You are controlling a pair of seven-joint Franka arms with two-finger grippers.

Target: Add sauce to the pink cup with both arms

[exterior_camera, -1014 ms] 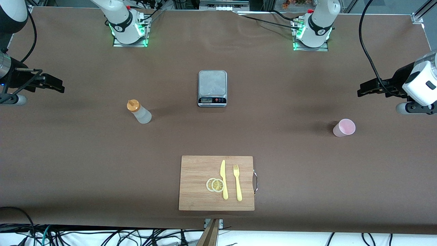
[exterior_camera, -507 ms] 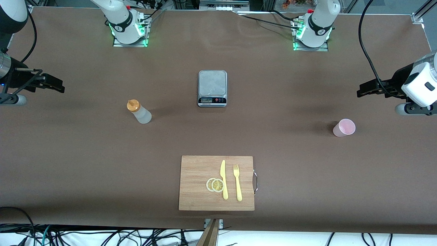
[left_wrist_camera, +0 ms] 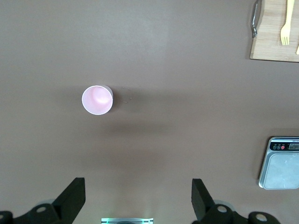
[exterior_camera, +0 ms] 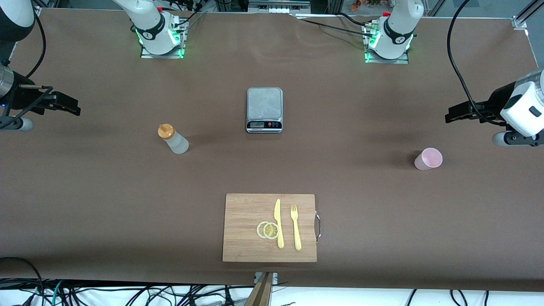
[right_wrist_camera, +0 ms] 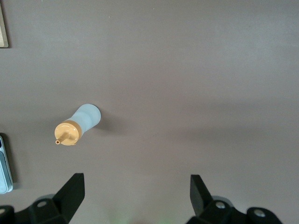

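A brown table [exterior_camera: 106, 204] carries everything, with both arms raised over its two ends. The left arm's gripper [exterior_camera: 457, 111] hangs in the air over the left arm's end of the table, its two fingers [left_wrist_camera: 70, 198] spread wide with nothing between them. The right arm's gripper [exterior_camera: 68, 104] hangs over the right arm's end, its fingers [right_wrist_camera: 72, 191] likewise spread wide and empty.

A wooden cutting board [exterior_camera: 246, 242] with a metal handle lies in the middle of the table's length, near the front camera. On it rest a yellow knife [exterior_camera: 278, 223] and a yellow fork [exterior_camera: 295, 227] side by side, with two lemon slices [exterior_camera: 267, 230] touching the knife on the side toward the right arm's end.

A kitchen scale [exterior_camera: 264, 109] sits farther from the front camera than the board, its display facing that camera.

The sauce [exterior_camera: 173, 138] stands upright on the table toward the right arm's end, between the scale and the right gripper, orange cap on top; it is well apart from both grippers. In the right wrist view it [right_wrist_camera: 77, 125] stands apart from the fingers.

The pink cup [exterior_camera: 428, 159] stands upright and open-mouthed toward the left arm's end, a little nearer to the front camera than the sauce. In the left wrist view it [left_wrist_camera: 97, 100] stands apart from the fingers.
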